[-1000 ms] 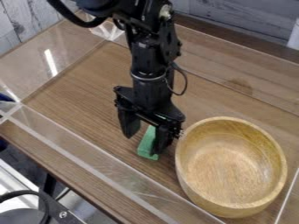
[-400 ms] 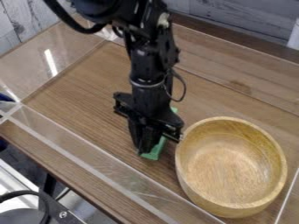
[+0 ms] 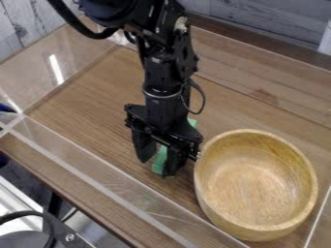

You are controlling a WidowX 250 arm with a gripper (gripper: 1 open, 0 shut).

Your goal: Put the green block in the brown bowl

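Note:
The green block [image 3: 161, 159] is a small bright bar resting on the wooden table just left of the brown bowl [image 3: 258, 189]. My gripper [image 3: 163, 161] points straight down over the block, with one black finger on each side of it. The jaws stand wide and open, and the block shows between them with gaps at its sides. The bowl is a large round wooden one, empty, at the right front of the table. The block's lower end is partly hidden by the fingers.
A clear acrylic wall [image 3: 77, 184] runs along the table's front edge close to the gripper, and another [image 3: 39, 63] stands at the left. The wooden table top [image 3: 91, 107] stretches to the left and back. Black cables [image 3: 39, 232] lie below the front edge.
The jaws were open around the block, closed on it about half a second ago, and now stand spread again. The arm and the block have stayed in place.

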